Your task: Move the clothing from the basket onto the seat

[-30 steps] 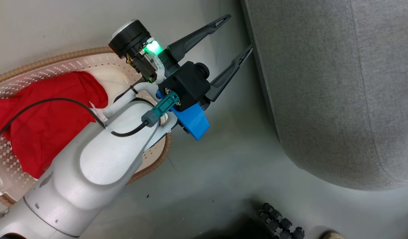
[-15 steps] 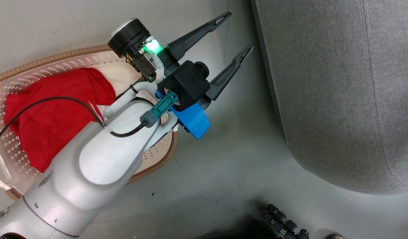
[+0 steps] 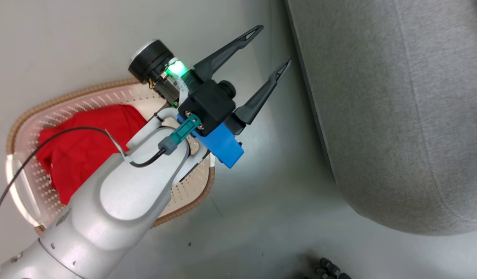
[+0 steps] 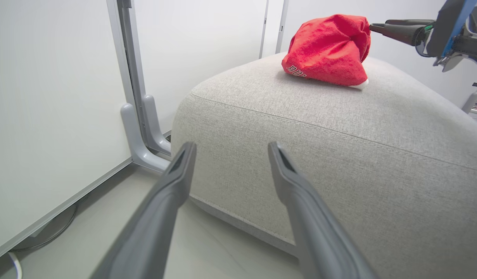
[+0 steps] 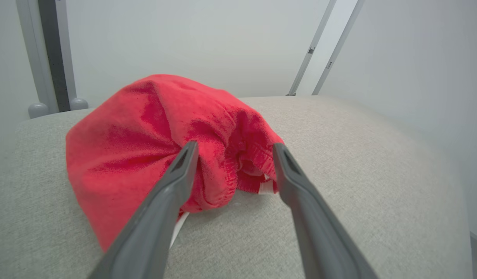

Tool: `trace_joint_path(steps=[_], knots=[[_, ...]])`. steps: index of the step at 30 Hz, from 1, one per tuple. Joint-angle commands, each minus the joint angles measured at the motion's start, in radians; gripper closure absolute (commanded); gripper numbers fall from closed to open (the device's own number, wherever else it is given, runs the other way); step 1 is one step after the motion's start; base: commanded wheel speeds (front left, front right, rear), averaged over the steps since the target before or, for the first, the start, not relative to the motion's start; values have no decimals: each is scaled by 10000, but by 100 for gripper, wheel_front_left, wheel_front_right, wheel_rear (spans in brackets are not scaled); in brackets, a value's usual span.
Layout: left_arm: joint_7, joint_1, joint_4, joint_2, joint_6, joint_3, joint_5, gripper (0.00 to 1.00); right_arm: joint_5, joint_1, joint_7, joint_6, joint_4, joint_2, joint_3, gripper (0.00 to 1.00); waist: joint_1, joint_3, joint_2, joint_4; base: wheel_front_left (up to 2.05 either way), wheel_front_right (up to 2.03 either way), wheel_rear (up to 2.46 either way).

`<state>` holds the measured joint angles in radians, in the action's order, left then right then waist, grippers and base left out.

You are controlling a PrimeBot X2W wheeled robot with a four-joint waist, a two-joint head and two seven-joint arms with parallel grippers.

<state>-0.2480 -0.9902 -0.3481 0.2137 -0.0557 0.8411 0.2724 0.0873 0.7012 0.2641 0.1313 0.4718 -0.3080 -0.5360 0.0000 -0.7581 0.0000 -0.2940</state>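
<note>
The big grey seat [image 3: 397, 116] stands on the pale floor [image 3: 261, 193], near the basket [image 3: 201, 186] but apart from it. A bunched red garment [image 4: 327, 50] lies on top of the seat, and a second red garment [image 3: 79, 155] sits in the basket. The left claw [image 3: 274, 44] hangs released over the floor between basket and seat. The right claw [image 5: 235, 145], also spread wide, points at the bunched red garment and pinches nothing.

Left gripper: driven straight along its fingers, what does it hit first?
Probably the seat, on its grey side: the open left gripper points at it in the left wrist view, with nothing between. Depth is hard to judge.
</note>
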Motion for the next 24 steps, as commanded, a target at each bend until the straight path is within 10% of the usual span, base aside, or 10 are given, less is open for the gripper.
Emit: trace_joint_path(steps=[1,24], knots=[[-72,176,-48,9,61,-97,78,0,-48,-248,7,-10,-219,96,98,0,0,501,0,136,0,0,0],[-177,3979,841,-248,880,-4279,397,0,-272,-2912,5,-10,-3587,1108,4036,0,0,4554,0,1965,0,0,0]])
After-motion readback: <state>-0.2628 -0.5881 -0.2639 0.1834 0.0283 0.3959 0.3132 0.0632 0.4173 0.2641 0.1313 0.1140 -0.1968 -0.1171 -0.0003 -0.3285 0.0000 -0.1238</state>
